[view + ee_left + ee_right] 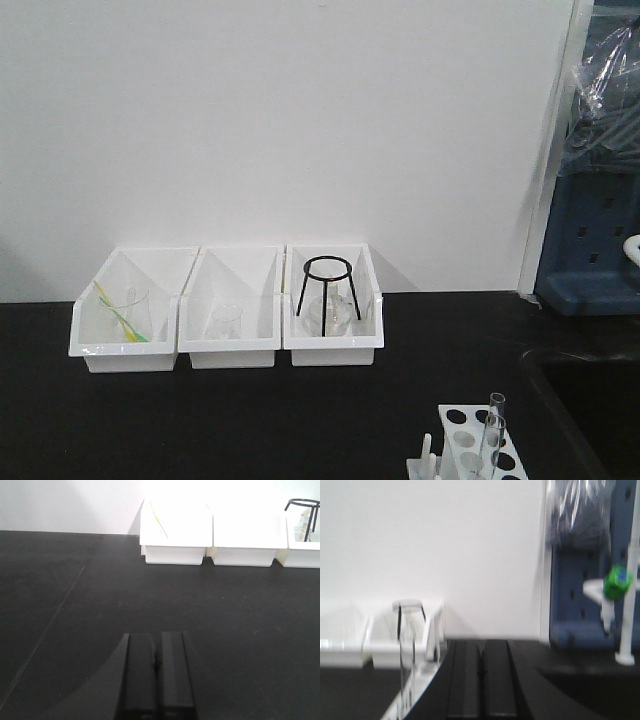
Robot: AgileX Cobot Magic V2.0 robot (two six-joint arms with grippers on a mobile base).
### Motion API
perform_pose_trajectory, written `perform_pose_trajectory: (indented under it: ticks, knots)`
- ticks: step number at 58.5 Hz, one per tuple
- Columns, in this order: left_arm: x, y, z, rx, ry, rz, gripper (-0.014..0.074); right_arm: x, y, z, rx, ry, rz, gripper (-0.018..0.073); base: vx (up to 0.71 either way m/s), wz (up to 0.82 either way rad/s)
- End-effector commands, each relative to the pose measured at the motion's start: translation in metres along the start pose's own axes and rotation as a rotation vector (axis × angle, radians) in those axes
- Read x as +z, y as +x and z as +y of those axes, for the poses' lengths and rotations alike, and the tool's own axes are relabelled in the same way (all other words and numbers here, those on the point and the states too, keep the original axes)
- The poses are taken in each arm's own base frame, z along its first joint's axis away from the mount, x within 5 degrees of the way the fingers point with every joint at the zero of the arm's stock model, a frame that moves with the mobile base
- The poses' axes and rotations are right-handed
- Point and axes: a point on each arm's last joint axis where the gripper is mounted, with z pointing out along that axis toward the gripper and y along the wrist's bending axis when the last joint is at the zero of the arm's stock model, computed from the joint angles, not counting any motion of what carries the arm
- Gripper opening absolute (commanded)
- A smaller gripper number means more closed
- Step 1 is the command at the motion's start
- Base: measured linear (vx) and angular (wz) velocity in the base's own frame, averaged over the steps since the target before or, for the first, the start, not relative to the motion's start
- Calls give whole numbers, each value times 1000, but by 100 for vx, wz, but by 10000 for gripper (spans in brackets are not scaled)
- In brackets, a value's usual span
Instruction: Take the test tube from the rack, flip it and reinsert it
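The small white rack (465,445) stands at the front right of the black table, cut off by the bottom edge of the front view. Two clear glass test tubes (493,430) stand upright in its holes. In the right wrist view a clear tube (406,650) rises just left of my right gripper (481,645), which is shut and empty. My left gripper (158,636) is shut and empty, low over bare black table far to the left. Neither gripper shows in the front view.
Three white open-front bins (228,310) stand in a row against the white wall; the left holds a beaker with yellow-green sticks, the middle a small beaker, the right a black tripod (327,285) over a flask. A blue pegboard stand (590,240) is at the right.
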Motion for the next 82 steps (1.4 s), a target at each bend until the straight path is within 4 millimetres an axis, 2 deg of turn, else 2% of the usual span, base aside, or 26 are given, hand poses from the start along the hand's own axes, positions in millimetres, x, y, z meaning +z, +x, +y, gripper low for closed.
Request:
perform_pose_trajectory:
  ticks: [1,5,9,14,21,29,37,46,52,61,67,68,75,82]
  knots:
    - [-1,-7,-2,-4,19,-92,-6,0,-50,1,2,-6,-233,-8,0,0]
    - [-1,-7,-2,-4,19,-92,-6,10,-78,0,4,-6,-240,-8,0,1]
    - [-1,-7,-2,-4,19,-92,-6,30,-96,0,2,-6,-194,-8,0,1]
    - [-1,-7,-2,-4,19,-92,-6,72,-109,0,0,-7,-103,-8,0,0]
    - [-1,-7,-2,-4,19,-92,-6,118,-105,0,9,-7,11,-8,0,-1]
    - [-1,-7,-2,-4,19,-92,-6,142,-99,0,9,-9,44,-5,0,0]
    - [-1,-7,-2,-4,19,-92,-6,146,-99,0,5,-11,26,13,0,0]
    - [-1,-7,-2,-4,19,-92,-6,146,-98,1,-13,-17,29,109,0,0]
    - [-1,-7,-2,-4,19,-92,-6,146,-97,1,-22,-21,34,236,0,0]
    - [-1,-7,-2,-4,19,-92,-6,146,-99,1,-19,-20,18,503,0,0]
    - [-1,-7,-2,-4,19,-92,-6,146,-100,1,-16,-20,4,631,0,0]
    - [-1,-7,-2,-4,19,-92,-6,146,-102,1,20,-19,-17,683,0,0]
    - [-1,-7,-2,-4,19,-92,-6,147,-87,5,2,-62,-9,685,0,0]
    - [-1,-7,-2,-4,19,-92,-6,136,-44,21,-24,-242,-11,657,0,0]
